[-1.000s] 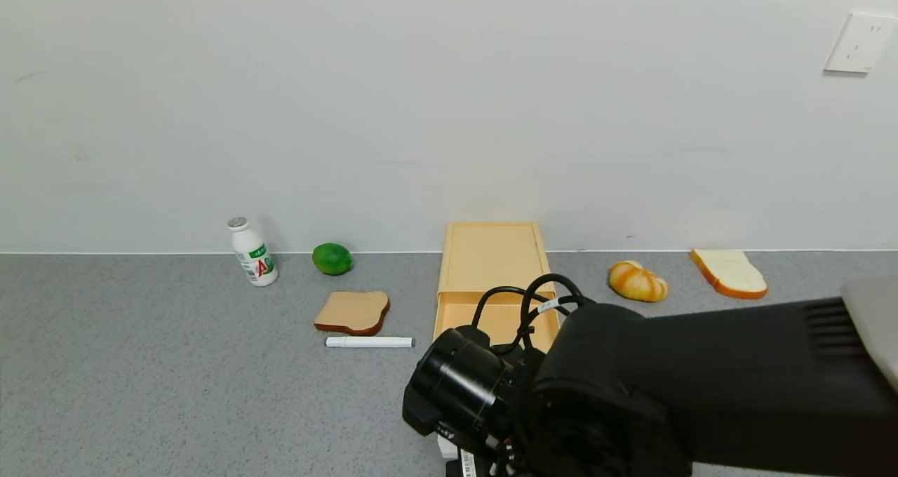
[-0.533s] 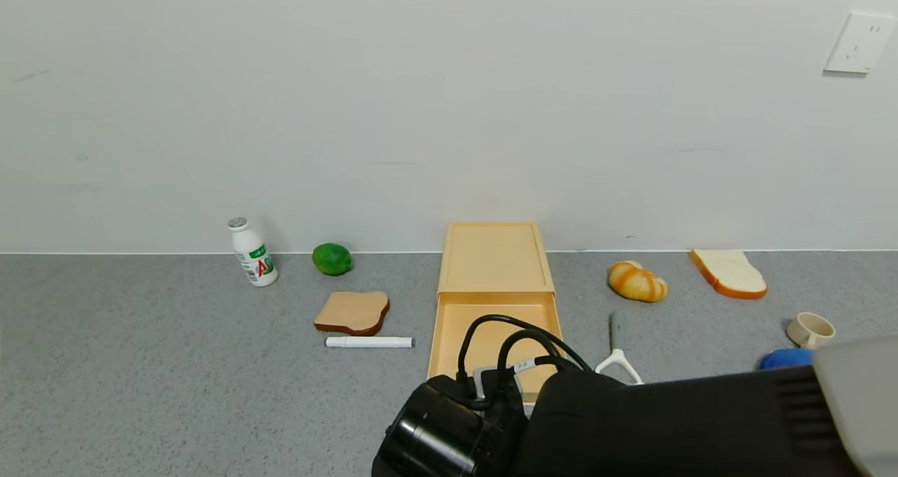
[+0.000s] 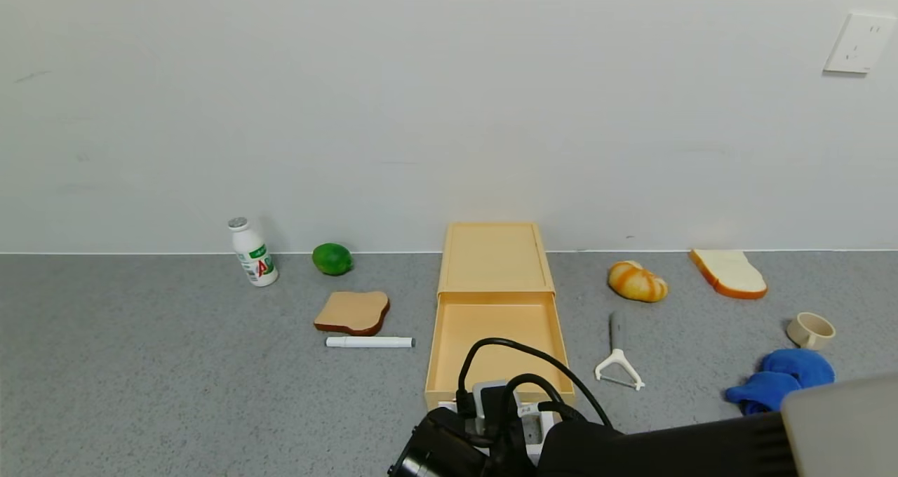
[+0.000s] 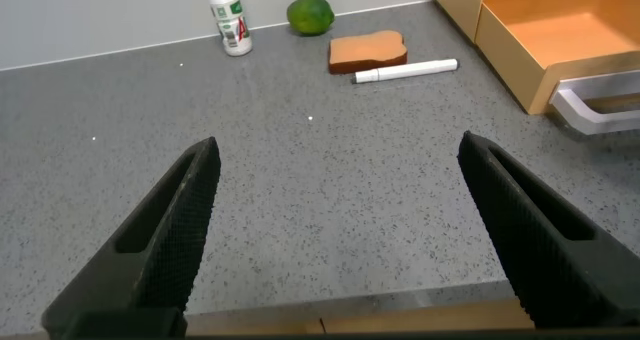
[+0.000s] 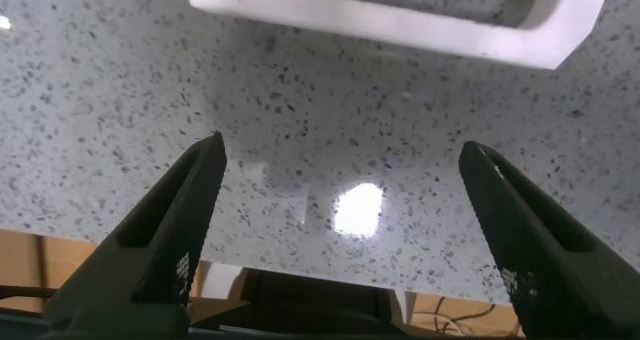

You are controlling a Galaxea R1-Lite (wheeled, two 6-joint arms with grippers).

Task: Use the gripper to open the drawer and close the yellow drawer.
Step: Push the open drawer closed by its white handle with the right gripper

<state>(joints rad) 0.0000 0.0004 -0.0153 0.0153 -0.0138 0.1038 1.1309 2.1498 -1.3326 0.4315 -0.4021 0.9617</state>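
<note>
The flat pale yellow-tan plastic drawer (image 3: 497, 347) stands pulled far out of its matching low casing (image 3: 492, 256) on the grey speckled table (image 3: 175, 393), against the wall. To its left lie a brown toast slice (image 3: 352, 311) and a white marker (image 3: 370, 341); a small white bottle (image 3: 252, 251) and a green lime (image 3: 332, 259) stand farther back. To its right — a white peeler (image 3: 617, 363), an orange-striped bun (image 3: 637, 281), a pale bread slice (image 3: 728, 272), a beige cup (image 3: 810, 330) and a crumpled blue cloth (image 3: 780, 379).

The right arm reaches in low from the right, its black right pincer (image 5: 345, 235) spread wide and empty, just short of the drawer's white loop handle (image 5: 400, 15). The left pincer (image 4: 355, 240) hangs wide open over bare table — holding nothing.
</note>
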